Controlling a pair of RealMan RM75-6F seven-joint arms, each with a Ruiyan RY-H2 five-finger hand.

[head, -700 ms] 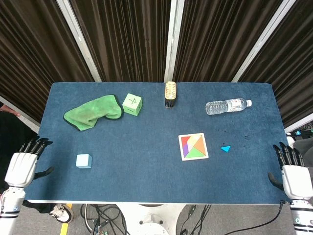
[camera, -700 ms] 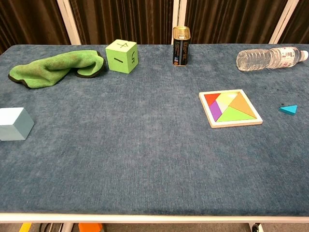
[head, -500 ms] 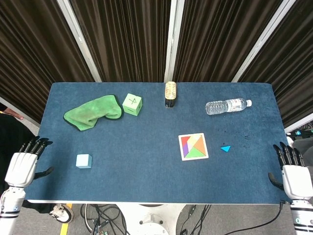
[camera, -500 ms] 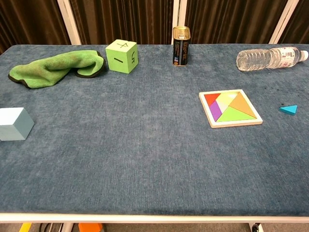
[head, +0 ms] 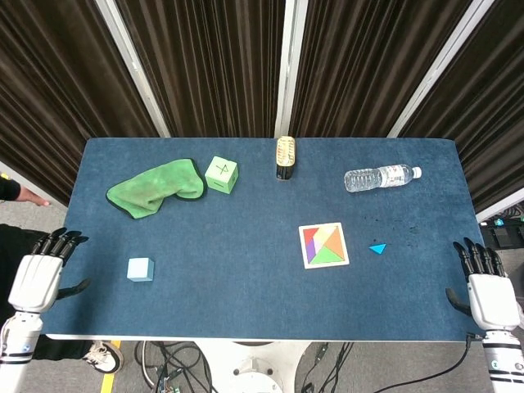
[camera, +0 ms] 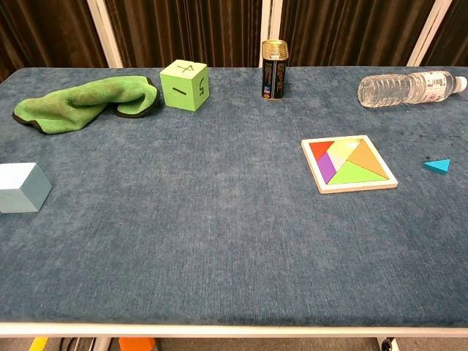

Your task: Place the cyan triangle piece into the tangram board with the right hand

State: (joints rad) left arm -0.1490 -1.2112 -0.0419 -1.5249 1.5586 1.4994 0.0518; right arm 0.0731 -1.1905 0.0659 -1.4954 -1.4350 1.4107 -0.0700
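Your right hand (head: pixel 489 288) sits off the right edge of the table (head: pixel 246 278), near its front corner, with the back of the hand facing up toward the head camera. Its fingers (head: pixel 479 257) are extended and spread, and nothing is in them. Your left hand (head: pixel 37 274) sits off the left edge of the table in the same posture, fingers apart and empty. Neither hand appears in the chest view.

The cyan triangle piece (head: pixel 377 248) lies flat on the blue cloth surface, just to the right of the tangram board (head: pixel 323 245) and apart from it. In the chest view the piece (camera: pixel 437 166) shows close to the right border of the frame, level with the board (camera: pixel 348 164). The board holds coloured pieces: red, purple, yellow, orange and green sections are visible inside its pale frame. The piece lies between the board and your right hand, well apart from the hand.

Other items on the table:
- A clear water bottle (head: pixel 381 177) lies on its side near the far right, beyond the board.
- A small dark can (head: pixel 285 157) stands upright at the far edge, near the centre.
- A green cube (head: pixel 221 173) with markings on its faces sits left of the can.
- A green cloth (head: pixel 155 187) lies crumpled beside the cube, on its left.
- A pale blue cube (head: pixel 140 268) rests near the front left, close to your left hand.
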